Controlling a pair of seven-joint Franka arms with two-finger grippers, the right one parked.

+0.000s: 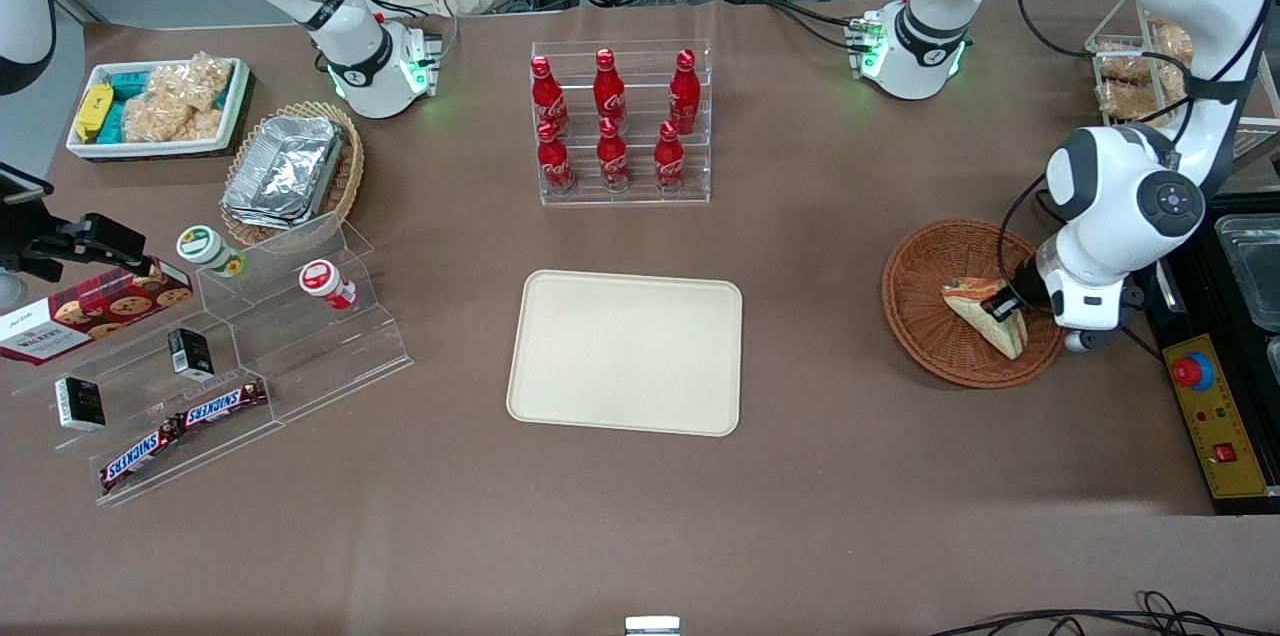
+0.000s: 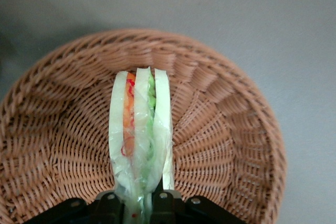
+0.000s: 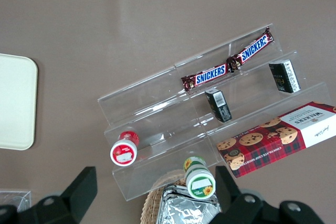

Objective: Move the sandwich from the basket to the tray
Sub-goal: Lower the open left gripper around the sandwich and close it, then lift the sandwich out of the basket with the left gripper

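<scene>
Hand (image 1: pixel 1004 307) low over basket (image 1: pixel 925 316), at working arm's end of tabletop (image 1: pixel 640 516), fingers (image 2: pixel 107 203) pinching wrapped sandwich (image 1: pixel 985 311) at one end. Sandwich in basket, standing on edge, bread slices upright with orange and green filling between; whether it touches basket floor, cannot tell. Tray (image 1: pixel 627 352) bare, mid-tabletop, well apart from basket toward parked arm's end. Bottle rack (image 1: pixel 620 121) farther from front camera than tray
</scene>
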